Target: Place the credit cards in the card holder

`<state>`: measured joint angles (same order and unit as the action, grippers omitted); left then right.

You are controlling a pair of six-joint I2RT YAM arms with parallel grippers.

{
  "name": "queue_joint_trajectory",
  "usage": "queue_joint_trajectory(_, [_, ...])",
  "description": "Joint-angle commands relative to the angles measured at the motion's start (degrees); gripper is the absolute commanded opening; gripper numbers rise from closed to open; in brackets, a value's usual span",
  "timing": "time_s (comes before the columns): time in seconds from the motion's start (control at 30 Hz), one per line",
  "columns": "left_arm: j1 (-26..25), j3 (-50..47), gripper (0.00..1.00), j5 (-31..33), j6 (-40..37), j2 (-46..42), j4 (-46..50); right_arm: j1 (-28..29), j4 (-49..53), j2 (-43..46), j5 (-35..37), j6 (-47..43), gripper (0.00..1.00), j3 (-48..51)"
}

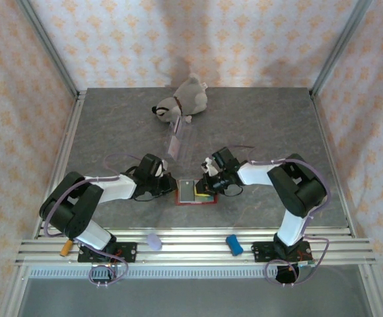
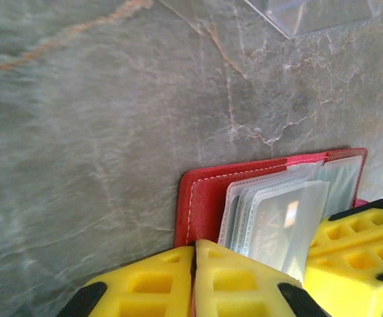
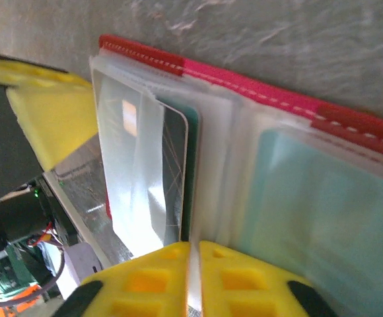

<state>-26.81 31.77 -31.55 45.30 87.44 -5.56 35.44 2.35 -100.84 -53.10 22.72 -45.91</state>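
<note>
**Presently: holder pinned open from both sides, two cards seated**

Item: the card holder (image 2: 205,198) lies open on the bench (image 1: 112,125), at 6 o'clock from bench centre, red cover down and sleeves fanned upward. Seated in the sleeves are a dark grey card (image 3: 139,165) and, behind it, a teal card (image 3: 193,172).

At 9 o'clock of the holder, the left hand (image 2: 193,264) has its pads together on the cover's edge, apparently to anchor it against sliding. At 3 o'clock, the right hand (image 3: 193,261) is pressed together on a thin pale leaf. This is judged to be a sleeve, held back so a pocket gapes; sleeve or card is not confirmed.

At 12 o'clock stands the clear case (image 1: 174,142), with the plush toy (image 1: 181,102) beyond.
</note>
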Motion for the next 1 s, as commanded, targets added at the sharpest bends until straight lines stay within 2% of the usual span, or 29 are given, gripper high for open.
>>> queue_joint_trajectory(0.0, [1.54,0.58,0.13,5.68,-3.76,-3.08,8.83,0.46,4.48,3.76,4.69,-3.02,0.20,-0.94])
queue_joint_trajectory(0.33, [2.11,4.09,0.17,13.43,-8.59,-15.99,22.72,-2.50,13.43,17.28,16.40,-6.00,0.33,-0.06])
queue_joint_trajectory(0.4, [2.16,5.47,0.20,15.33,-9.60,-19.63,25.25,-2.92,15.28,20.92,22.09,-6.89,0.37,0.12])
queue_joint_trajectory(0.53, [2.11,9.65,0.24,18.59,-13.42,-25.21,29.34,-3.00,16.44,29.96,38.01,-8.90,0.44,2.83])
queue_joint_trajectory(0.6, [2.12,11.79,0.28,20.89,-16.14,-26.55,30.98,-3.15,14.23,35.19,42.49,-9.84,0.54,5.71])
queue_joint_trajectory(0.7, [2.11,14.89,0.37,22.54,-19.38,-25.93,30.97,-3.52,9.17,42.21,47.03,-10.80,0.71,11.10])
queue_joint_trajectory(0.9, [2.10,25.43,0.43,22.31,-24.65,-16.22,32.43,-3.80,2.42,53.07,59.27,-11.68,0.89,21.36])
queue_joint_trajectory(0.97, [2.07,28.88,0.44,22.06,-25.92,-11.92,32.96,-3.89,1.08,54.65,60.97,-12.91,0.91,23.78])
